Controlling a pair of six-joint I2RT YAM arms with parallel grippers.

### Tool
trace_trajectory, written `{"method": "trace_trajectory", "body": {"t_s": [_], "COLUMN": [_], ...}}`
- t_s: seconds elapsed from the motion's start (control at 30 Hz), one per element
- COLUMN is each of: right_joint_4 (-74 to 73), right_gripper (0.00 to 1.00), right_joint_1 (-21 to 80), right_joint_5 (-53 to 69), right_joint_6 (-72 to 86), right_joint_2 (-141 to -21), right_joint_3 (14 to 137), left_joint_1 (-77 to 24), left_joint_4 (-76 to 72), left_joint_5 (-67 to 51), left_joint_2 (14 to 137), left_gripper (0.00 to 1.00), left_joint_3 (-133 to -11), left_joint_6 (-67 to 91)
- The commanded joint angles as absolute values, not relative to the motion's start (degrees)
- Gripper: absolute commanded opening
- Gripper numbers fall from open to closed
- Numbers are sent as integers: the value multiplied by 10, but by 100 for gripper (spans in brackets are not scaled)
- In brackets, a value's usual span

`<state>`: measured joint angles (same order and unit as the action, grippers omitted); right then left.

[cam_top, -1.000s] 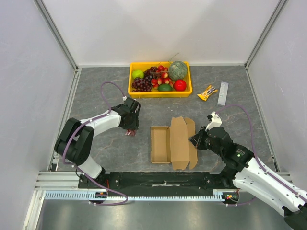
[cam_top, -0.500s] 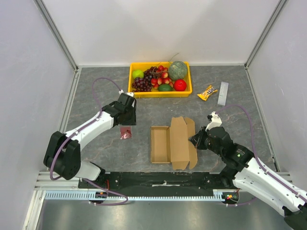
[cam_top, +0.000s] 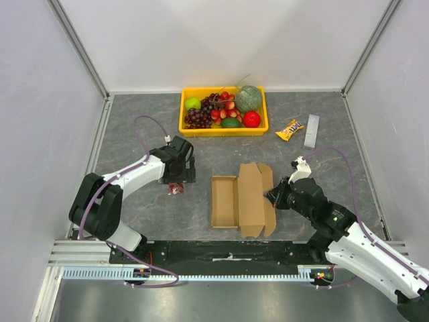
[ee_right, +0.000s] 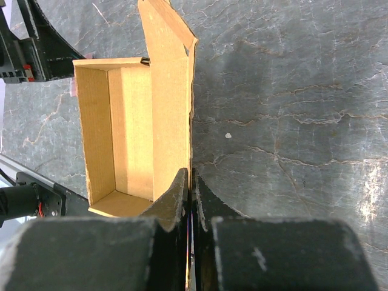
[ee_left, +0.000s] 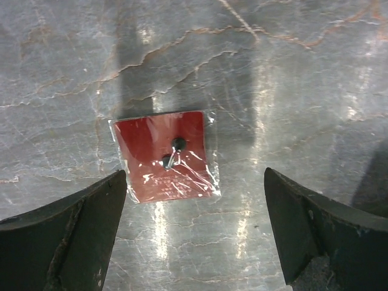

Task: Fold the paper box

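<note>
The paper box (cam_top: 240, 200) lies on the table as brown cardboard, with an open trough on its left and the lid flap spread to the right. My right gripper (cam_top: 271, 196) is shut on the right edge of that lid flap. In the right wrist view the fingers (ee_right: 180, 193) pinch the thin cardboard edge and the box (ee_right: 130, 133) runs away up-left. My left gripper (cam_top: 178, 176) hovers open to the left of the box. In its wrist view the left gripper (ee_left: 194, 176) stands wide over a small dark-red packet (ee_left: 163, 154) lying flat on the table, not touching it.
A yellow tray (cam_top: 221, 130) full of fruit stands at the back centre. A yellow snack bag (cam_top: 289, 129) and a pale flat strip (cam_top: 312, 131) lie at the back right. The dark-red packet (cam_top: 176, 190) lies just left of the box. White walls close in the table on three sides.
My left arm swung back away from the packet, then returned over it, and its jaws have spread wide. The right gripper and the box have not moved.
</note>
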<state>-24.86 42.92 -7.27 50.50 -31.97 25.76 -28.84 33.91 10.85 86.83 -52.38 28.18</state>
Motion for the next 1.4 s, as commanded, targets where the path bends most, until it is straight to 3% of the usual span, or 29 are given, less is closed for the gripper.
{"method": "trace_trajectory", "body": {"t_s": [0.0,0.7,0.97,1.37], "right_joint_4": [-242,-241,-242,-244], "right_gripper": [6,6,6,6], "right_joint_1": [431,430,431,431], "right_joint_5": [-70,-74,-75,-82], "right_joint_6": [506,504,504,500], "right_joint_2": [-311,-316,-315,-313], "right_joint_3": [267,268,272,278], "left_joint_1": [-287,-265,-265,-265], "left_joint_4": [330,294,272,259], "left_joint_5": [160,146,126,103], "left_joint_2": [877,913,911,911], "left_gripper": [100,99,79,61], "left_joint_3": [-519,-473,-454,-452], "left_joint_6": [331,352,349,338]}}
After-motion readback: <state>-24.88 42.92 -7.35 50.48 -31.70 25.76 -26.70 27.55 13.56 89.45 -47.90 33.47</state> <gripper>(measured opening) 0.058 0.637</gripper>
